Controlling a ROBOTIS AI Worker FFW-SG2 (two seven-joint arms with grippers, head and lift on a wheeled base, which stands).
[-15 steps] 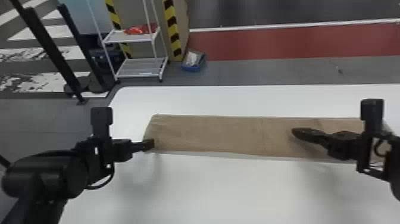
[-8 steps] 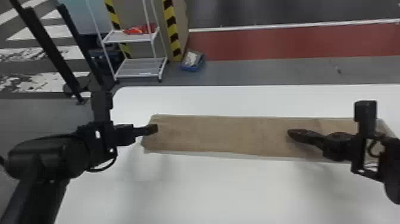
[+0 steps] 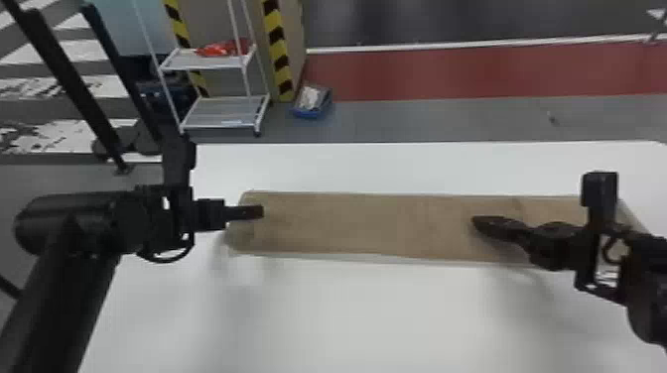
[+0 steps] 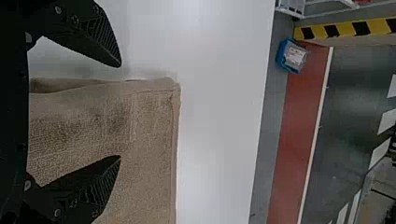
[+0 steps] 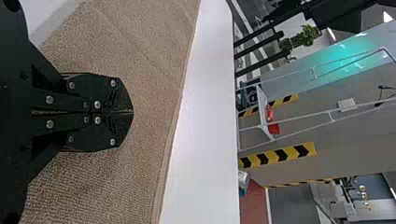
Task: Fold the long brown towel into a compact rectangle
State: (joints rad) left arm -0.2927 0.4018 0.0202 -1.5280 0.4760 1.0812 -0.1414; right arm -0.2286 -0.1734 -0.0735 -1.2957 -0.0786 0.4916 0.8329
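Find the long brown terry-cloth towel (image 3: 372, 223) stretched from side to side in a flat strip on the smooth white table (image 3: 347, 317). At its left end, in the head view, note the black 2-fingered left gripper (image 3: 260, 212), over the cloth there and pointing to the right. In the left wrist view, see the left gripper (image 4: 121, 112) with its 2 flat, ridged black fingers spread wide: 1 over the brown cloth, 1 out past the end edge over bare white tabletop. Along that edge, see a shallow ripple with a darker layer beneath. Over the right part of the towel, find the black 2-fingered right gripper (image 3: 474, 220), pointing left. In the right wrist view, see the right gripper (image 5: 132, 112) with its 2 fingers pressed together along a thin seam, right in front of the terry surface; cannot tell whether touching it. Beyond the table, on the floor, see a white metal 2-shelf rack (image 3: 226, 106) with a red item (image 3: 223, 48) on its upper shelf, and near it a small blue plastic bin (image 3: 312, 111).
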